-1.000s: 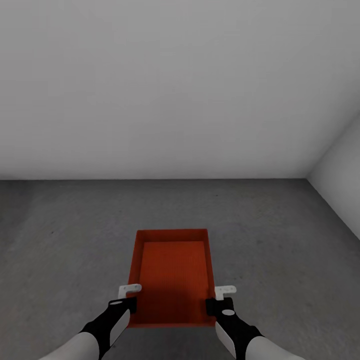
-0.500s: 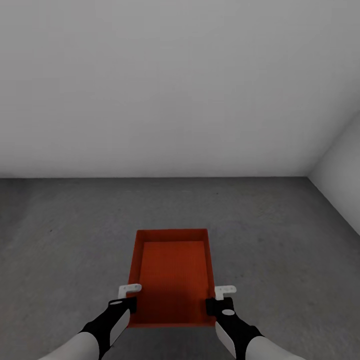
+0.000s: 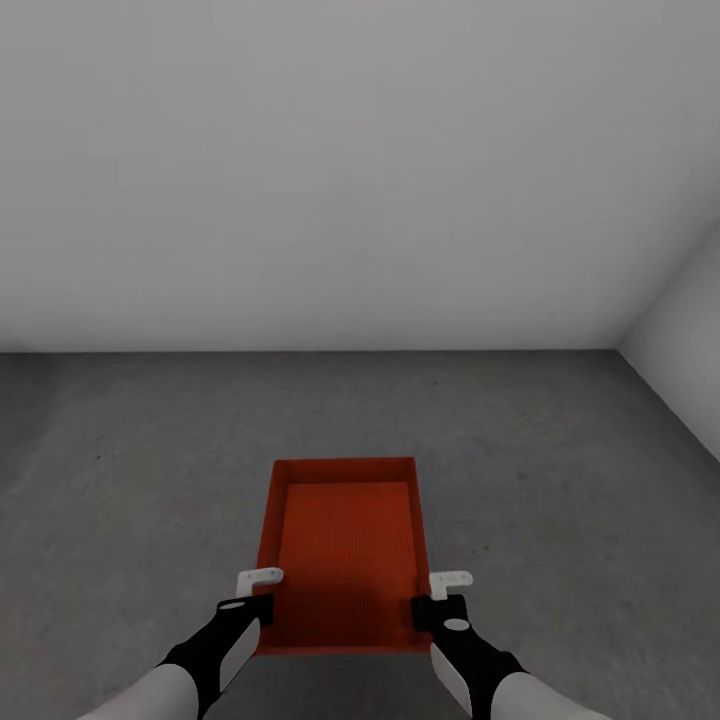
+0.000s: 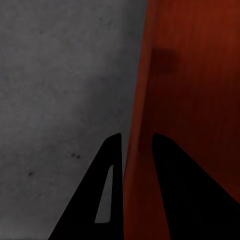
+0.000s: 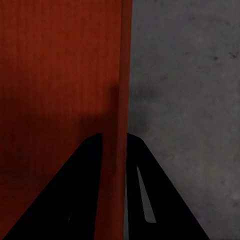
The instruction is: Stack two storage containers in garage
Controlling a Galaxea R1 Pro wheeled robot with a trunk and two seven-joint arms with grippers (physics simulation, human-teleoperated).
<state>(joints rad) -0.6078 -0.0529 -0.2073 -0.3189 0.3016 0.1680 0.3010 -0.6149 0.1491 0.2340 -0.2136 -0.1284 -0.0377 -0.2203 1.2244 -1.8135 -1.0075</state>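
Observation:
One red-orange open-topped storage container (image 3: 345, 550) sits low in front of me over the dark concrete floor (image 3: 560, 480) of the garage, empty inside. My left gripper (image 3: 258, 600) is shut on its left long wall near the front corner. My right gripper (image 3: 428, 605) is shut on the right long wall opposite. In the left wrist view, the left gripper (image 4: 136, 137) straddles the thin red wall (image 4: 137, 100), one finger inside and one outside. The right gripper (image 5: 114, 136) pinches the other wall (image 5: 122, 75) the same way. Whether the container rests on the floor or hangs just above it, I cannot tell.
A white back wall (image 3: 350, 180) meets the floor well beyond the container. A second white wall (image 3: 690, 340) closes the room on the right, forming a corner. Mottled grey concrete spreads out on both sides of the container.

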